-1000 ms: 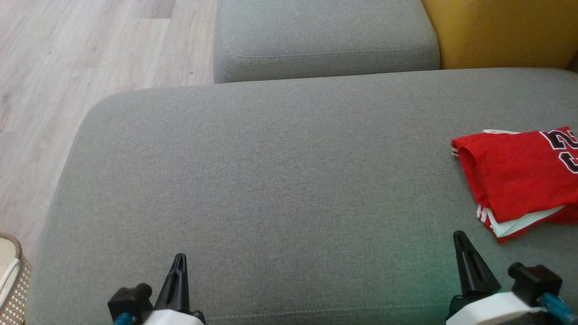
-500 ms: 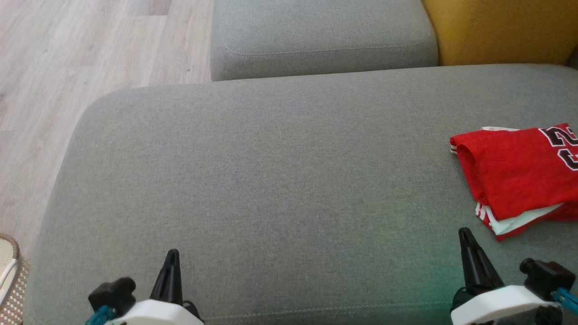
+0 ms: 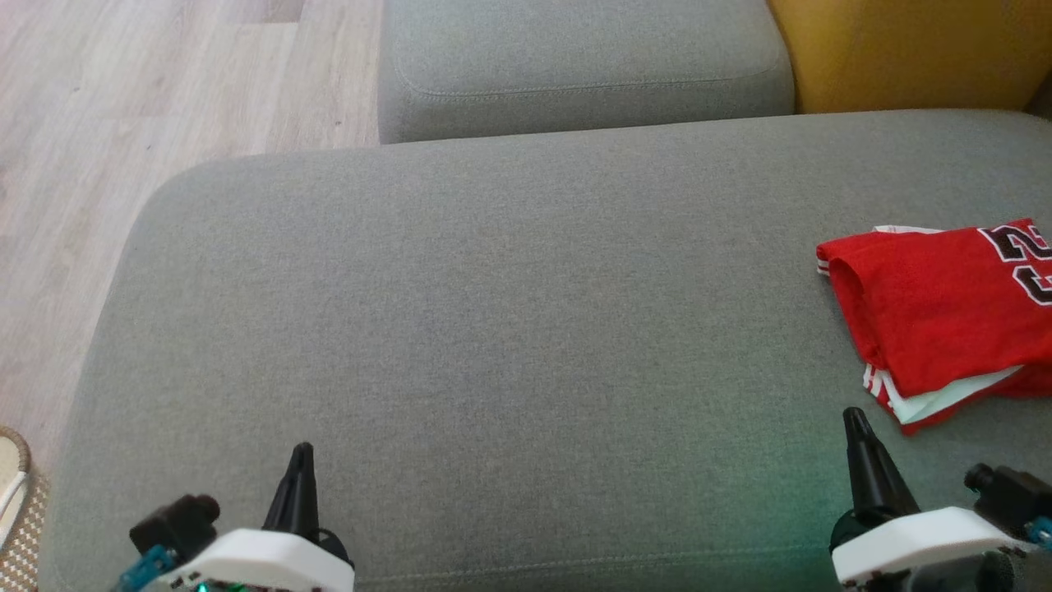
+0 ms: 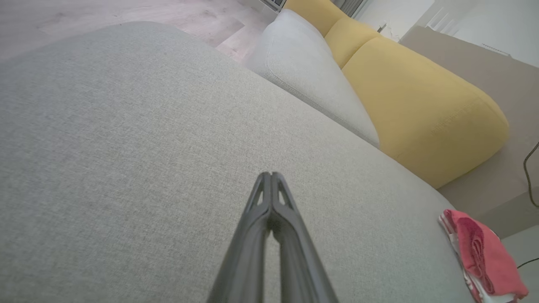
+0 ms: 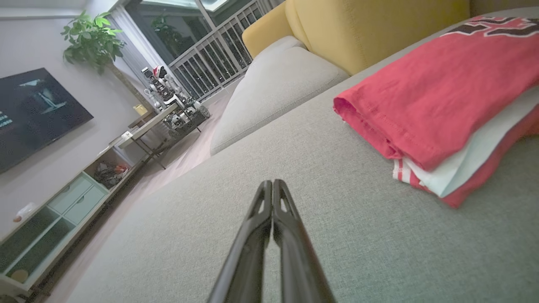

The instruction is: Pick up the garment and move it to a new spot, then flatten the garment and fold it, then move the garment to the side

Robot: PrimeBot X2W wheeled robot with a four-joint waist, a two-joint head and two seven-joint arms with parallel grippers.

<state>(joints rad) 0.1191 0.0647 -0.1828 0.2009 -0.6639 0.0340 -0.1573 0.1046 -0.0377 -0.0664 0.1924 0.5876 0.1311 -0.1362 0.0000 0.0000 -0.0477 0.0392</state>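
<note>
**Checking Progress: Garment Folded and Lying at the Side**

The left gripper (image 3: 302, 456) and the right gripper (image 3: 856, 423) sit over the near edge of the grey seat (image 3: 493, 329). Each has its two fingers pressed together with nothing between them, and neither touches the garment.

At the near left corner, beside the seat, stands a woven basket (image 3: 20, 526). Something pale shows inside it, but the contents cannot be identified.

The garment (image 3: 937, 312) lies on the right side of the seat, just beyond the right gripper and apart from it. It is red with dark numerals, folded into a compact stack, with a white layer and striped trim showing at its near edge. The right edge of the head view cuts part of it off.

Judged from this layout, the pick-up, flattening and folding are done and the garment already sits to the side. Little appears left to do. The layers are slightly offset, so the fold is not perfectly square.

Farther back are a second grey cushion (image 3: 575, 66), a yellow cushion (image 3: 904, 49) and the wooden floor (image 3: 123, 82). Along the far wall in the right wrist view, a low cabinet (image 5: 63, 202) has open compartments holding small items too blurred to name.
</note>
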